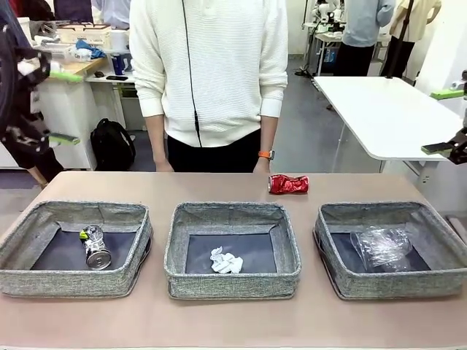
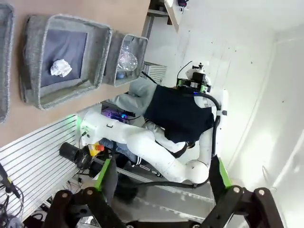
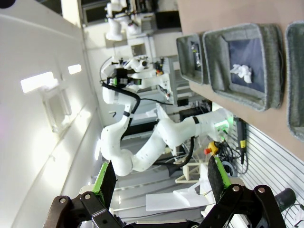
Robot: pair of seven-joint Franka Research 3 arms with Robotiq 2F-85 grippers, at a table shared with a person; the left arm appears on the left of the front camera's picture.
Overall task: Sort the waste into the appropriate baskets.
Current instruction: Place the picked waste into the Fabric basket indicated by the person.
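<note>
The red can (image 1: 288, 184) is lying on the counter (image 1: 219, 191) at upper centre-right, just beyond the middle basket's far right corner and near the person's hand (image 1: 261, 165). Risk: an arm reaching for it could be meeting that hand, or the crushed can could be slipping from the pads. The silver can (image 1: 95, 246) is sitting in the left basket (image 1: 73, 248), the paper (image 1: 225, 261) in the middle basket (image 1: 232, 249), clear plastic (image 1: 381, 247) in the right. The left gripper (image 1: 62, 106) and right gripper (image 1: 445, 120) are hanging raised at the frame edges, both fully open and empty.
</note>
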